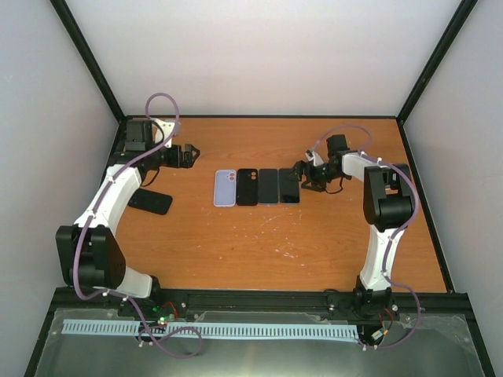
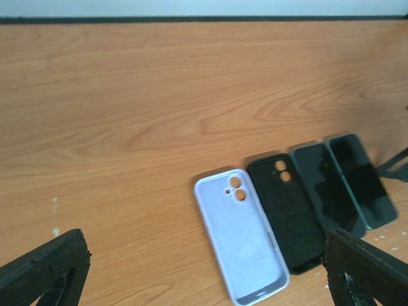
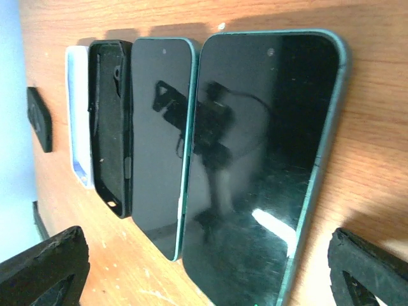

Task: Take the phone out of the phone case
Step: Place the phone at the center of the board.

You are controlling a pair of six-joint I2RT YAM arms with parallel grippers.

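Right wrist view looks straight across the green-rimmed phone (image 3: 261, 166), screen up and flat on the table (image 1: 259, 251). It ends a row of four lying midway between the left and right edges, a little nearer the far edge than the near one. Just beside it lies a second phone (image 3: 159, 140), then a black case (image 3: 111, 127) and a pale lilac case (image 3: 76, 121), both inside-up and empty. Whether the green rim is the phone's own frame or a thin case I cannot tell; if it is the frame, both phones look to be out of their cases.

A phone is stiff, fairly dense, and slick and breakable on its glass face, so I would pinch it across the long edges, not the screen. The cases look soft and should peel off from a corner.

Over the row's right end, the right gripper (image 1: 301, 173) has its jaws wide and empty. Toward the far-left corner, the left gripper (image 1: 191, 155) also has wide, empty jaws. A dark slab (image 1: 149, 202), phone or case, lies near the left edge.
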